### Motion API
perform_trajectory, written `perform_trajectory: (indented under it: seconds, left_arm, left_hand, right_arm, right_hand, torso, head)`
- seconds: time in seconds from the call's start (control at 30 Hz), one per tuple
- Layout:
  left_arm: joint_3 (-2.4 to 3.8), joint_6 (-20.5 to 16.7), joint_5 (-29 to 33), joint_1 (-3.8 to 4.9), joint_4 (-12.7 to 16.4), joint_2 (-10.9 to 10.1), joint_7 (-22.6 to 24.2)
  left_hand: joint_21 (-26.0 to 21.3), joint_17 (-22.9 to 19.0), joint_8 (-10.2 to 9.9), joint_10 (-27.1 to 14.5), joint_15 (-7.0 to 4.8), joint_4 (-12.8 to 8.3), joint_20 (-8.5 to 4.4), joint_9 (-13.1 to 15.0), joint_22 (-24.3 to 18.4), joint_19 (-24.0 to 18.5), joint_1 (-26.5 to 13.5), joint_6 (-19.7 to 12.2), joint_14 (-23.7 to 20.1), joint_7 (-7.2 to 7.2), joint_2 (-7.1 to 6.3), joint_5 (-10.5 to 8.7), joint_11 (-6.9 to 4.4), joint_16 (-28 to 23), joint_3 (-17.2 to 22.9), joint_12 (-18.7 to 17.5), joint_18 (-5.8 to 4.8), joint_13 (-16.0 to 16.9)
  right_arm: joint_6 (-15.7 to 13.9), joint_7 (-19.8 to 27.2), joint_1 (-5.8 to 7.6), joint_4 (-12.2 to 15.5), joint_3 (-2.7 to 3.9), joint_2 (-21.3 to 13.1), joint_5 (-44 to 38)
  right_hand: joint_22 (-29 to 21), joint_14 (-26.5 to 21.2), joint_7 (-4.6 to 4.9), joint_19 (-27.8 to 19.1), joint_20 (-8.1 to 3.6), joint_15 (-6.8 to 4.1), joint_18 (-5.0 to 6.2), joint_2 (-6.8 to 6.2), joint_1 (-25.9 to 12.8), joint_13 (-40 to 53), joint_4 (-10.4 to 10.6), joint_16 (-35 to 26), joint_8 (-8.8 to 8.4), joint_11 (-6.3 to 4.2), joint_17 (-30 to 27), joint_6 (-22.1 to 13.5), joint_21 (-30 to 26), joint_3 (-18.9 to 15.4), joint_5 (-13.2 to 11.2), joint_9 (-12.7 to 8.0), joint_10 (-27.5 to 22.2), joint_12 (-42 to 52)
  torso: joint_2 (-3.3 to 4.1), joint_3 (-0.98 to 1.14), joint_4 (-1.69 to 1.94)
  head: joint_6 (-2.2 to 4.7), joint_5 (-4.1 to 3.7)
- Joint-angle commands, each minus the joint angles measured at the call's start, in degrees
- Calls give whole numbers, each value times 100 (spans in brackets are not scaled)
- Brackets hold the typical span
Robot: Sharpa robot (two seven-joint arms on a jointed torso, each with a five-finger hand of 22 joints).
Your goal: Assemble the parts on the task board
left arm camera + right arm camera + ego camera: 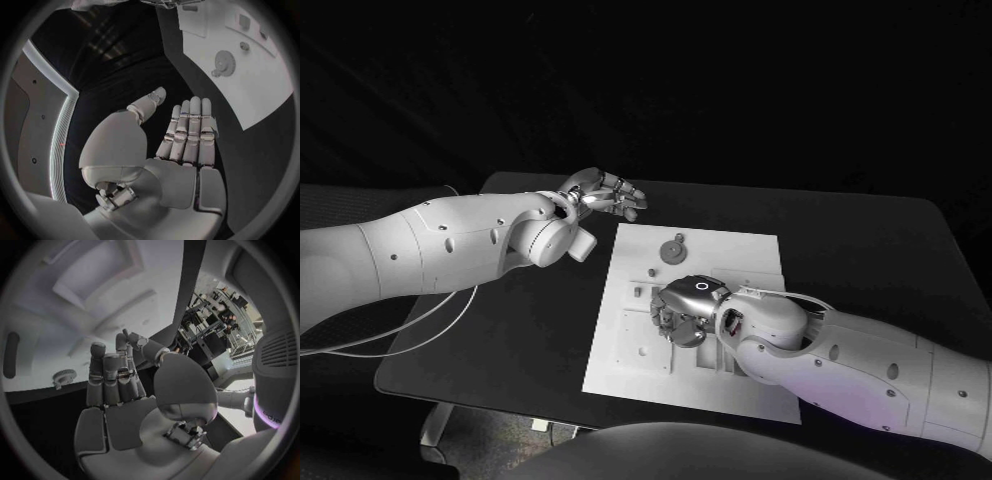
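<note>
White task board (733,250) long axis running away, gear part (675,249) flat

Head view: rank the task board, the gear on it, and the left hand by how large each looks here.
1. task board, by far the largest.
2. left hand, which sits beyond the board's far left corner, so distance may shrink it.
3. gear, a small toothed disc near the board's far edge.
</note>
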Motion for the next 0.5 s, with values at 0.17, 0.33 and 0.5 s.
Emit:
perform_trajectory:
  seconds: [0.17, 0.33, 0.5]
  left_arm:
    - [4, 29, 30, 19, 8, 14, 22]
    - [4, 37, 30, 19, 3, 26, 11]
    - [4, 40, 28, 19, 12, 28, 11]
  left_hand:
    - [-28, 10, 13, -1, 11, 5, 0, -9, -7, 48, -30, -36, 46, -7, -14, -1, -3, -23, -34, 6, 33, -10]
    - [-29, 13, 13, -2, 12, 8, 0, -9, -8, 48, -33, -37, 47, -6, -14, -2, -2, -25, -35, 6, 32, -11]
    - [-30, 16, 13, -4, 12, 10, 0, -10, -8, 47, -35, -38, 46, -6, -14, -2, -1, -28, -36, 5, 31, -11]
  right_arm:
    - [121, 76, -9, -71, 0, 30, -45]
    - [183, 65, -9, -56, 0, 33, -45]
    - [188, 54, -9, -61, 0, 19, -45]
  right_hand:
    - [89, -28, -167, 24, -12, -22, 66, 41, -24, 1, -7, -26, 19, 39, 0, 387, -3, 25, 31, 9, -16, -44]
    - [89, -29, -166, 23, -12, -22, 66, 42, -28, 1, -7, -27, 17, 39, 0, 386, -4, 24, 30, 11, -16, -46]
    - [90, -29, -166, 23, -12, -21, 66, 45, -30, 1, -7, -28, 16, 40, 1, 384, -4, 24, 31, 13, -17, -49]
  torso:
    - [0, 5, -4]
    - [1, 5, -4]
    - [1, 6, -6]
  head:
    - [-3, 27]
    - [-10, 30]
    - [-25, 39]
